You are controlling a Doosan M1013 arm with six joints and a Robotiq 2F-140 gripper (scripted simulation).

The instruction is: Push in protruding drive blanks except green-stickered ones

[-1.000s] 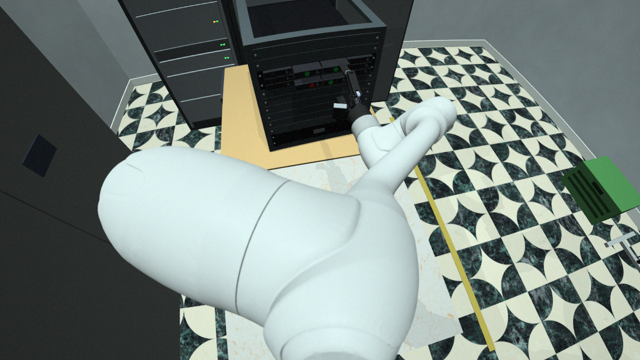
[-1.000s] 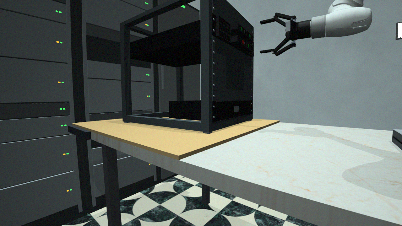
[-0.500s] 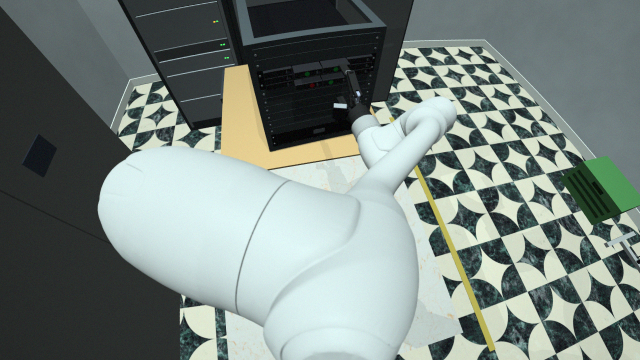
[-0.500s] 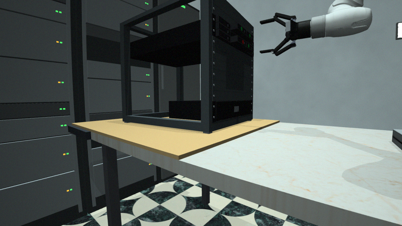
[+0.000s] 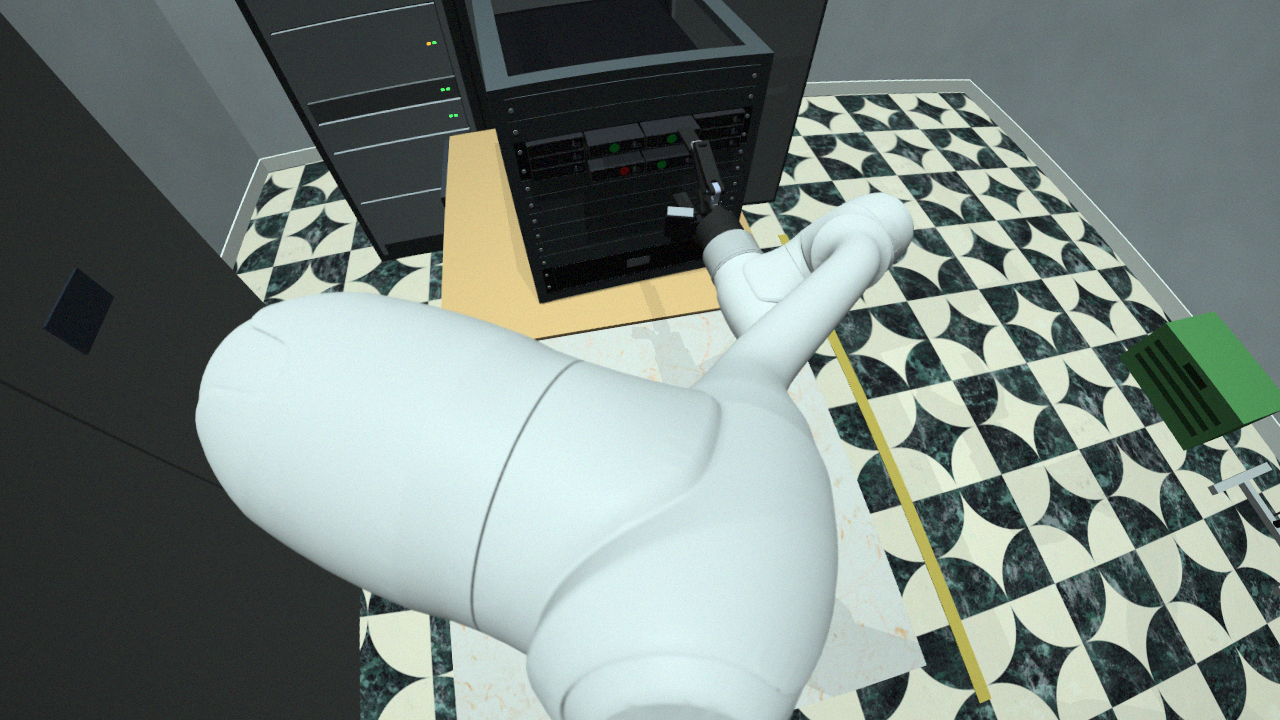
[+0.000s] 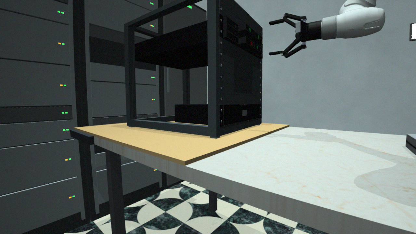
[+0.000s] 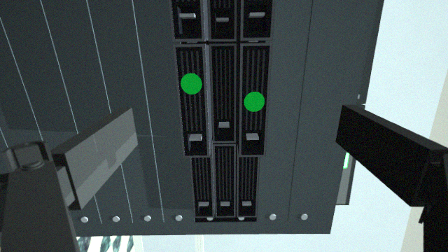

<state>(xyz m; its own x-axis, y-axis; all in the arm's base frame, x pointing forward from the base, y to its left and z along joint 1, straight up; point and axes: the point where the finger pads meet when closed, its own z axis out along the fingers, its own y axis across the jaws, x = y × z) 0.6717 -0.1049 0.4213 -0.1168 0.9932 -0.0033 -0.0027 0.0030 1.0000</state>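
Note:
The black rack (image 5: pixel 626 152) stands on a tan board (image 5: pixel 501 241); it also shows in the side view (image 6: pixel 194 72). Several drive blanks stick out of its upper front. Three carry green stickers (image 5: pixel 614 146) (image 5: pixel 671 140) (image 5: pixel 660 164) and one carries a red sticker (image 5: pixel 623 170) (image 6: pixel 251 43). My gripper (image 5: pixel 693 189) (image 6: pixel 270 37) is open and empty. It hovers in front of the rack's upper right part, a short gap away. In the wrist view two green-stickered blanks (image 7: pixel 191 83) (image 7: pixel 254 101) lie between my spread fingers, with a plain blank (image 7: pixel 224 94) between them. The red-stickered blank is out of that view.
The board lies on a white marble table (image 6: pixel 305 165). Tall server cabinets (image 5: pixel 375 116) stand behind and to the left of the rack. A green box (image 5: pixel 1203 376) sits at the right above the checkered floor. My white arm (image 5: pixel 537 501) fills the foreground.

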